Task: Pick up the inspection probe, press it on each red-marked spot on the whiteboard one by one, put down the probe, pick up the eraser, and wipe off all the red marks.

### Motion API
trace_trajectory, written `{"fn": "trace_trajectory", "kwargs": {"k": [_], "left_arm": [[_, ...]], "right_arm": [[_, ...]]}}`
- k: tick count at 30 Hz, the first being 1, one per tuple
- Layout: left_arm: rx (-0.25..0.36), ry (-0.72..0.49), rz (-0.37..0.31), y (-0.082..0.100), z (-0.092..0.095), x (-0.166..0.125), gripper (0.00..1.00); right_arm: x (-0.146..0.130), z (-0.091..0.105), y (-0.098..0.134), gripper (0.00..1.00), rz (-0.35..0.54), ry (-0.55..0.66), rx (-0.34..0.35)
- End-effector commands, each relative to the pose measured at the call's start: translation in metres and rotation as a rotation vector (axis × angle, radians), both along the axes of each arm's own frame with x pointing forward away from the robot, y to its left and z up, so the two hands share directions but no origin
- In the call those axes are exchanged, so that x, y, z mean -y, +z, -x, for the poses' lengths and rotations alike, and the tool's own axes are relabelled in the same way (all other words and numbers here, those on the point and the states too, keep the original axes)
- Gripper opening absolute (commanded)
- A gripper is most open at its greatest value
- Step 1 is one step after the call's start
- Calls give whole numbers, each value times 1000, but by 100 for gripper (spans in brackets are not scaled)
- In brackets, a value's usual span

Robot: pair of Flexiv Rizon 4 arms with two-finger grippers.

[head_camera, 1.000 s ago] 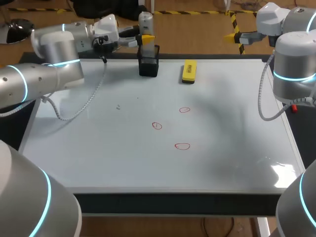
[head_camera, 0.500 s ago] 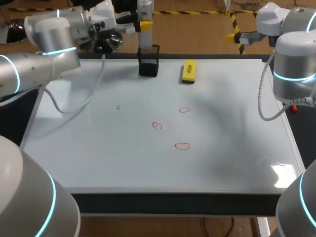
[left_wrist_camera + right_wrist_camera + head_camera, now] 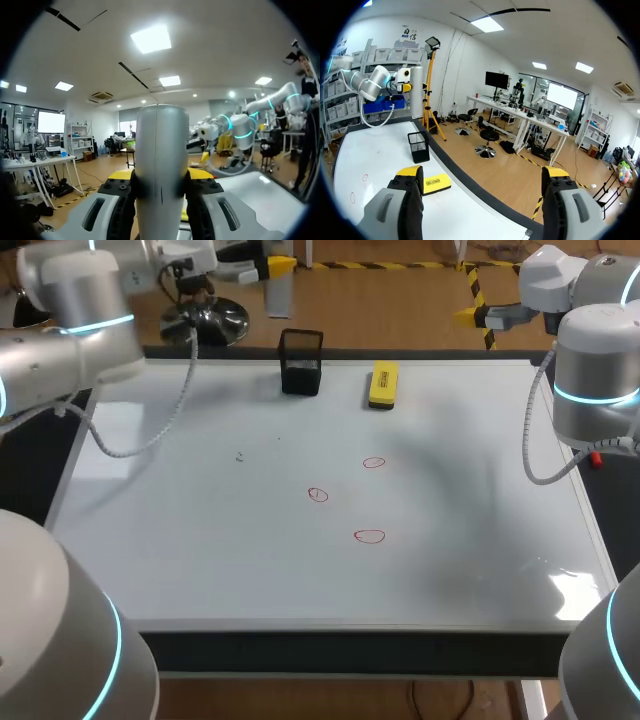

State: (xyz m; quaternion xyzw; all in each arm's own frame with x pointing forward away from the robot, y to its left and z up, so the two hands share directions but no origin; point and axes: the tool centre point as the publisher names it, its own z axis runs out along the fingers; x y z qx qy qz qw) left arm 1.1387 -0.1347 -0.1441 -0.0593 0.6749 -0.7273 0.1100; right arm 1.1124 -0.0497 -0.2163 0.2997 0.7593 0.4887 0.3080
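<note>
inspection probe: upper end runs off the head view's edge. In the left wrist view its near end is cut off and the body is blurred.
left gripper: in its own view the yellow tips sit mostly behind the probe, only slivers showing.
eraser: one end is hidden behind the right gripper.
red marks: tiny from the right wrist, outlines unreadable.
speck: on the whiteboard, too small to name.

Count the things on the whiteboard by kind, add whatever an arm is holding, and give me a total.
Red marks: 3
Eraser: 1
Black holder: 1
Probe, held in the left gripper: 1
Total: 6
</note>
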Motion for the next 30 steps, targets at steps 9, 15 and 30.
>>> {"fn": "trace_trajectory", "kwargs": {"k": [9, 15, 30], "left_arm": [[-38, 169, -28, 13, 43, -36, 0], [-64, 224, -35, 11, 60, -47, 0], [-114, 329, -26, -10, 98, -69, 0]], "right_arm": [[0, -1, 0, 100, 2, 1, -2], [0, -1, 0, 100, 2, 1, -2], [0, -1, 0, 100, 2, 1, -2]]}}
